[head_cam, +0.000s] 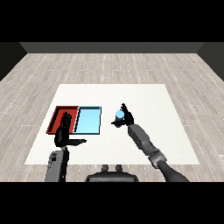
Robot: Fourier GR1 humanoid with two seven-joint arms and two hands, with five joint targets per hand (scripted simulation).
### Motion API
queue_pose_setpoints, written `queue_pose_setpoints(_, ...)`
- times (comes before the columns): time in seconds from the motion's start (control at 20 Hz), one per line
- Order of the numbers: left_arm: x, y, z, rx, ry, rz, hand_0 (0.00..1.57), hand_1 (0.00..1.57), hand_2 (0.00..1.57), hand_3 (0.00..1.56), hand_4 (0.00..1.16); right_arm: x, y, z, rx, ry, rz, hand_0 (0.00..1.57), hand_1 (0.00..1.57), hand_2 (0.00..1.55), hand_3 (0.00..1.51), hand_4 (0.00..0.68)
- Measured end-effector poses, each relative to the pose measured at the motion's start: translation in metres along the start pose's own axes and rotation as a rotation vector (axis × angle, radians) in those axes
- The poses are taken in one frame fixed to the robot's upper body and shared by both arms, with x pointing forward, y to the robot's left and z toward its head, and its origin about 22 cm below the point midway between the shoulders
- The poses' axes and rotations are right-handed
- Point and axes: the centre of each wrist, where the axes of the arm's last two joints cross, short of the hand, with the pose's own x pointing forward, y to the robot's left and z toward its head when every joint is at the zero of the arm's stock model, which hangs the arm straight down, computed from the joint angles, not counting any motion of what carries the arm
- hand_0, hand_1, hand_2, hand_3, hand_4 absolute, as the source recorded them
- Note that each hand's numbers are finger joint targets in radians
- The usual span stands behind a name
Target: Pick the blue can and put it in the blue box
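Blue can (pixel 119 114) sits upright, just right of the light blue tray (pixel 89 120), not inside it, over the white table (pixel 131 96); can't tell if its base touches the tabletop. Right hand (pixel 127 115) is open beside the can on its right side, one finger sticking up past the can's top on the far side, thumb below the can on the near side. Right forearm (pixel 144 140) runs from the hand down toward the near right corner. Light blue tray lies flat, nothing in it, long side running near to far. Red tray (pixel 59 114) lies touching it on the left, side by side. Left hand (pixel 65 131) is over the near part of the red tray, fingers straight and pointing far, thumb spread out to the right toward the blue tray's near edge, holding nothing. Left forearm (pixel 57 164) comes up from the near left. Grey wood floor (pixel 109 65) surrounds the table.
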Motion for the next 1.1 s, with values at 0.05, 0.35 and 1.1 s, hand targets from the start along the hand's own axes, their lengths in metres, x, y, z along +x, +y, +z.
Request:
queue_pose_setpoints(0.05,-0.002,0.000,0.003,0.002,-0.004,0.000,0.00,0.00,0.00,0.00,0.00,0.002,0.003,-0.003,0.000,0.003,0.001,0.00,0.00,0.00,0.00,0.000)
queue_pose_setpoints(0.35,-0.002,0.001,0.004,-0.002,-0.011,0.017,0.00,0.00,0.00,0.00,0.00,0.002,0.010,-0.006,0.013,0.025,0.010,0.00,0.00,0.00,0.00,0.000)
queue_pose_setpoints(1.1,0.000,0.006,0.004,0.027,-0.007,0.015,0.00,0.00,0.00,0.00,0.00,0.004,0.022,-0.012,-0.114,0.122,0.231,1.50,1.50,1.54,1.50,0.533)
